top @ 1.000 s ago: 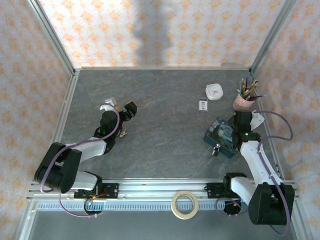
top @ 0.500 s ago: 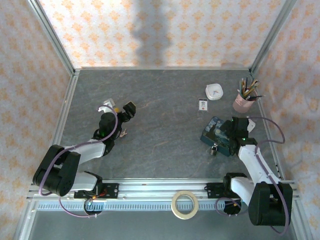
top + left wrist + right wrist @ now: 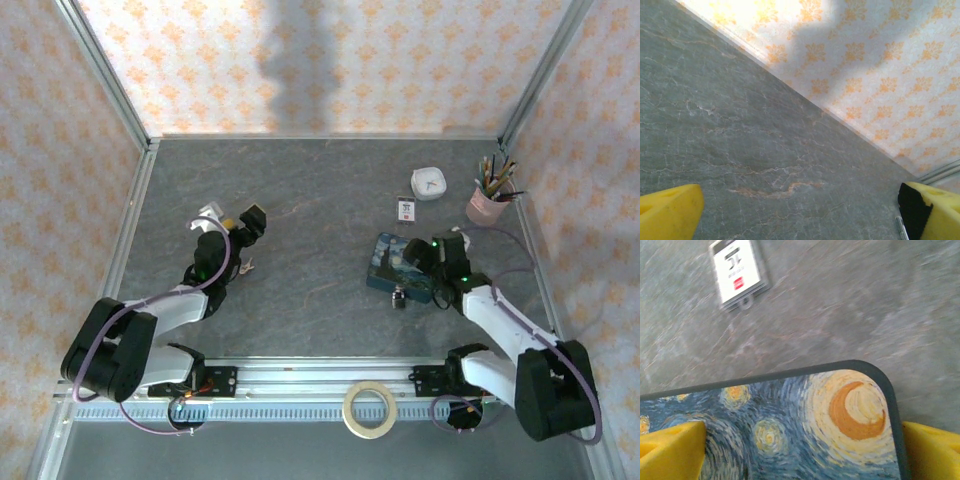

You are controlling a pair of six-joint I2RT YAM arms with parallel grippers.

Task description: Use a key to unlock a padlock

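Frankly, you've barely started: the padlock (image 3: 401,297) hangs at the blue box's (image 3: 390,260) near edge, apparently unopened, the key (image 3: 246,266) lies on the table (image 3: 320,195) near your left gripper (image 3: 256,218), gaping and empty, while your right gripper (image 3: 433,258) straddles the box's corner, spread wide.

One blue box (image 3: 398,262), one padlock (image 3: 400,297), one key (image 3: 246,266), one white tag (image 3: 405,209), one white clock (image 3: 428,183), one pencil cup (image 3: 486,204), one tape roll (image 3: 367,408)
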